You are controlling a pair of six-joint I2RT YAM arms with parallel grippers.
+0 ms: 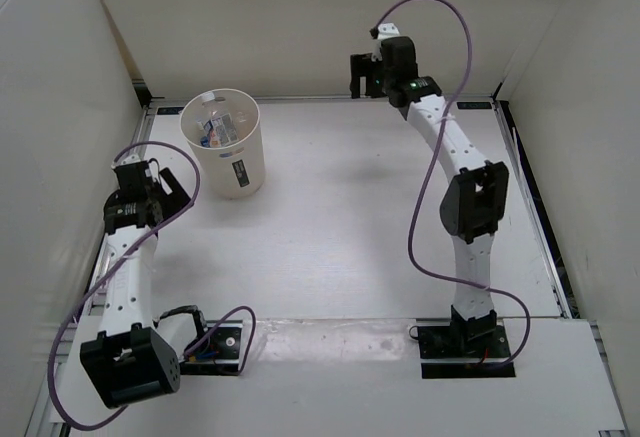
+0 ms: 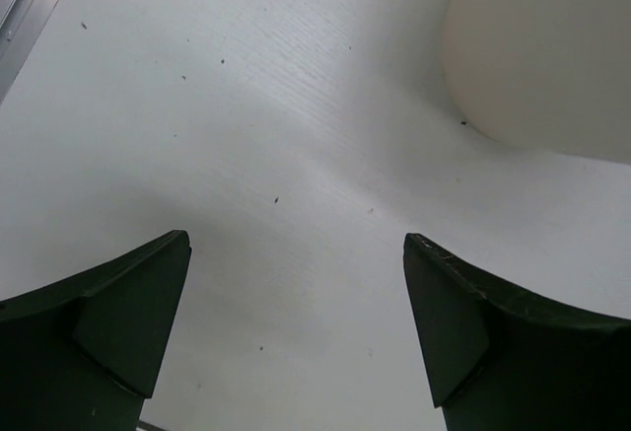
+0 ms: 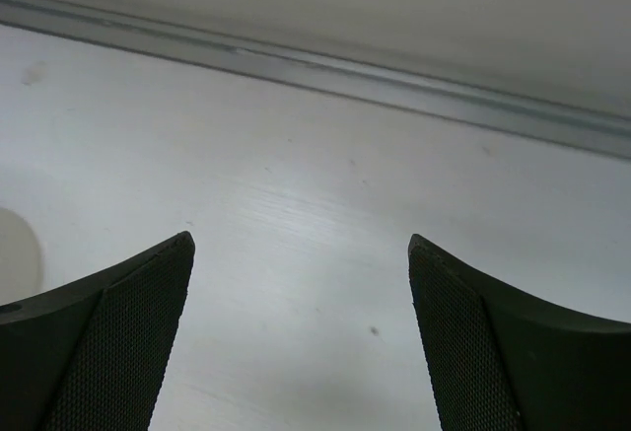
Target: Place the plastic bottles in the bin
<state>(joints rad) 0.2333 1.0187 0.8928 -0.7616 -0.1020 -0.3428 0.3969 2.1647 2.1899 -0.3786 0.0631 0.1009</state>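
**Bin and bottles.** In the top view, the bin [image 1: 236, 165] stands upright on the table [image 1: 330, 227], at 10 o'clock from the table centre and near the far left corner. The bottles [image 1: 216, 127] lie inside the bin, below its rim. Blue and pale labels show among them, but their number cannot be told. No bottle lies on the table.

**Left gripper.** The left gripper [image 2: 296, 244] sits just beside the bin, at 7 o'clock from it in the top view, and does not touch it. Its jaws stand wide apart. The fingers [image 2: 118, 313] hold nothing, and only bare table shows between them. In the left wrist view, the bin wall fills the corner at 1 o'clock.

**Right gripper.** The right gripper [image 3: 301, 244] is at the far edge of the table, at 1 o'clock from the table centre and well apart from the bin. Its jaws are also spread wide. The fingers [image 3: 118, 323] grip nothing. In the right wrist view, the metal rail [image 3: 394, 86] of the table edge runs across at 12 o'clock.
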